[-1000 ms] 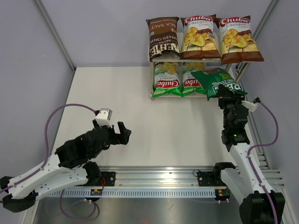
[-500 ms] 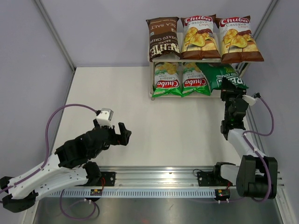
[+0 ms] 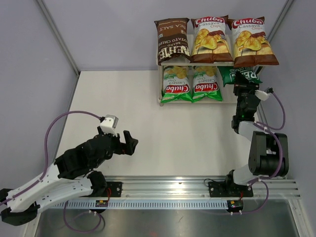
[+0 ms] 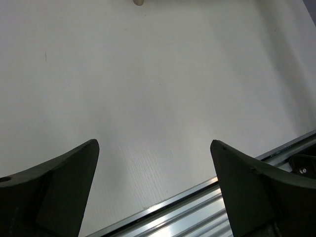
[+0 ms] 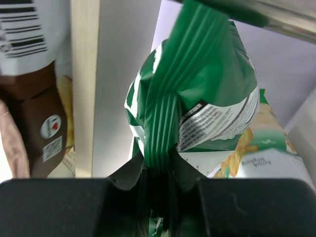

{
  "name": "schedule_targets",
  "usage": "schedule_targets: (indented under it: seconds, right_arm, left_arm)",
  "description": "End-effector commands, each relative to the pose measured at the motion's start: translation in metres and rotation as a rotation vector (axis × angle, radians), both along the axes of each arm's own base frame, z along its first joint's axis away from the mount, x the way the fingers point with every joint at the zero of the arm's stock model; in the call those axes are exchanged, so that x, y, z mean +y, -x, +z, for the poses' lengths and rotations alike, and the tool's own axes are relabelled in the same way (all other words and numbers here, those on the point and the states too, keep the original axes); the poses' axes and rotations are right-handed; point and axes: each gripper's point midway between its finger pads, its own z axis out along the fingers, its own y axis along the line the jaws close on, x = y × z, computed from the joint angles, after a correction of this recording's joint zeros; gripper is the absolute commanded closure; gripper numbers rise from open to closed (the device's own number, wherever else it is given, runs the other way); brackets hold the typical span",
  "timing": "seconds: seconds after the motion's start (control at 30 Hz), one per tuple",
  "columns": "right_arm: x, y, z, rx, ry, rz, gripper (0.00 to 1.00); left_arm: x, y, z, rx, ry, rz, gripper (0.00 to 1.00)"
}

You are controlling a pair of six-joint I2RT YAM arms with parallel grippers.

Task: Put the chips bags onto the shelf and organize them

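While left hand [image 3: 130,142] gapes, right hand [image 3: 245,88] pinches REAL bag [image 3: 241,75] beside green Chuba [image 3: 206,84].

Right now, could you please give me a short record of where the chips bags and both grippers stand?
shelf: two-tier rack at the far right of the table
top board: dark brown Kettle bag, then two brown-and-white Chuba bags, left to right
lower board: two green-and-white Chuba bags side by side; dark green bag at the right end, partly in
right gripper: shut on the dark green bag's crimped edge
left gripper: open, empty, above the table
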Motion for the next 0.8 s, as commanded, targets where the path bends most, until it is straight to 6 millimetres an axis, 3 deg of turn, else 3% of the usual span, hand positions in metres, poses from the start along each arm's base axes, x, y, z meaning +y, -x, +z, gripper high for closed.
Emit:
schedule_targets:
  seconds: [0.0,0.23,0.6,0.77]
  right_arm:
    - [-0.002,0.001,0.060,-0.219,0.055,-0.005,1.00]
    - [-0.009,-0.016,0.036,-0.200,0.144,-0.054,1.00]
    - [-0.017,-0.015,0.000,-0.167,0.266,-0.095,1.00]
    - [-0.014,-0.021,-0.034,-0.116,0.266,-0.050,1.00]
  left_arm:
    - [0.000,0.002,0.019,-0.032,0.044,-0.018,0.01]
    - [-0.002,0.004,0.019,-0.028,0.044,-0.036,0.01]
    - [-0.006,0.005,0.014,-0.019,0.041,-0.051,0.01]
    - [-0.005,0.006,0.014,-0.018,0.045,-0.055,0.01]
